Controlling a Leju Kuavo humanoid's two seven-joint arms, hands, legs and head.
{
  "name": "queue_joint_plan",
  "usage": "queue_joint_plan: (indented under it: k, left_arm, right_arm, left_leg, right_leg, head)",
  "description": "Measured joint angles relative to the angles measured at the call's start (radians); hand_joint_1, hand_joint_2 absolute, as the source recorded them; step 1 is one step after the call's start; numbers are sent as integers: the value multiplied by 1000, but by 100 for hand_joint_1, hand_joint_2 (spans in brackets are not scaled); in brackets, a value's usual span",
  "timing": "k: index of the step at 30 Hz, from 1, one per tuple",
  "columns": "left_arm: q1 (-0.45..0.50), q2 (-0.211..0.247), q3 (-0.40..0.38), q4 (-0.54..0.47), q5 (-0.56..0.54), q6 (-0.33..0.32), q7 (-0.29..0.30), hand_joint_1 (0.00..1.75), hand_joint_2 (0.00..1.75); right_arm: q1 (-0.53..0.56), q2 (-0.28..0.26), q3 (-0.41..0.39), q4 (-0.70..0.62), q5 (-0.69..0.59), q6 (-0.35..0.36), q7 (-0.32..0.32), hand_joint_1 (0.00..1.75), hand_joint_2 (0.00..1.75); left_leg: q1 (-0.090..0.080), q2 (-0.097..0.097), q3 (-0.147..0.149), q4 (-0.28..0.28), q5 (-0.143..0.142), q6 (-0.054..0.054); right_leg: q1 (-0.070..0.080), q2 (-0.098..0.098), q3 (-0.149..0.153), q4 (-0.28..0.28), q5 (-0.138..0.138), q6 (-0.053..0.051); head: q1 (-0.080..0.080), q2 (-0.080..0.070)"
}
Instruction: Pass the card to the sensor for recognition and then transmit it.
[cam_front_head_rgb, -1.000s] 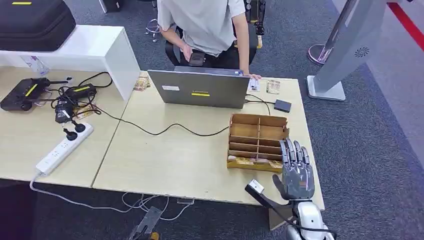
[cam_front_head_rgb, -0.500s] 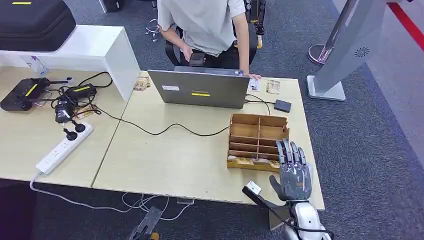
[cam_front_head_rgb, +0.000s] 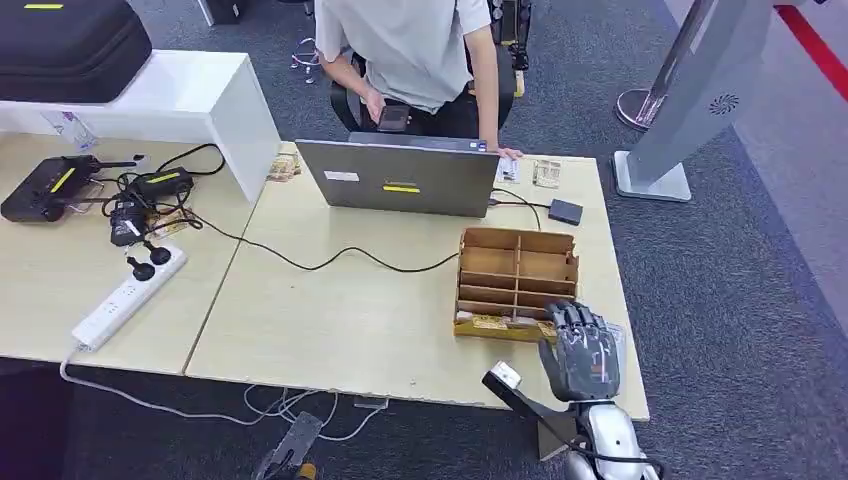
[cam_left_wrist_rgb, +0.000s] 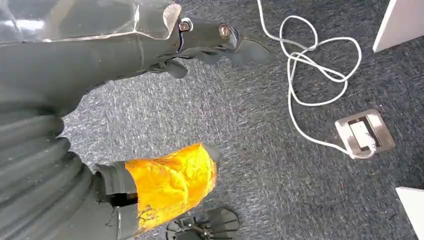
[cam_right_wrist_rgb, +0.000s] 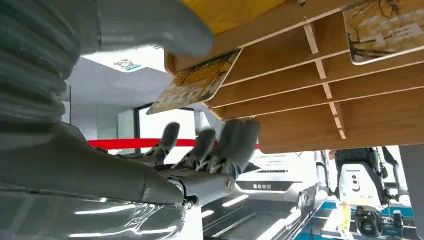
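yellow-patterned card leaning on edge in the wooden organiser's nearest slot, corner jutting out — dark sensor on the desk beyond

**An office or test lab with desks on carpet**

Light wooden desks stand pushed together on grey carpet. At upper centre of the head view a person sits behind an open laptop. At left lie a white power strip, tangled black cables and a black case on a white shelf. A grey kiosk stand rises at upper right.
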Motion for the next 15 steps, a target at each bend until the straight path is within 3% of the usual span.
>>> queue_joint_plan:
  k: [8,15]
  left_arm:
    - [0,-2,5,0,0,-5,-6,0,175]
    - [0,-5,5,0,-6,11,-46,0,175]
  right_arm:
    - [-1,0,0,0,-3,3,0,175,175]
    - [1,0,0,-11,-15,15,0,175,175]
  left_leg:
    - [0,0,0,0,0,0]
    - [0,0,0,0,0,0]
  right_leg:
    - [0,0,0,0,0,0]
    - [0,0,0,0,0,0]
  head:
    - [0,0]
    - [0,0]
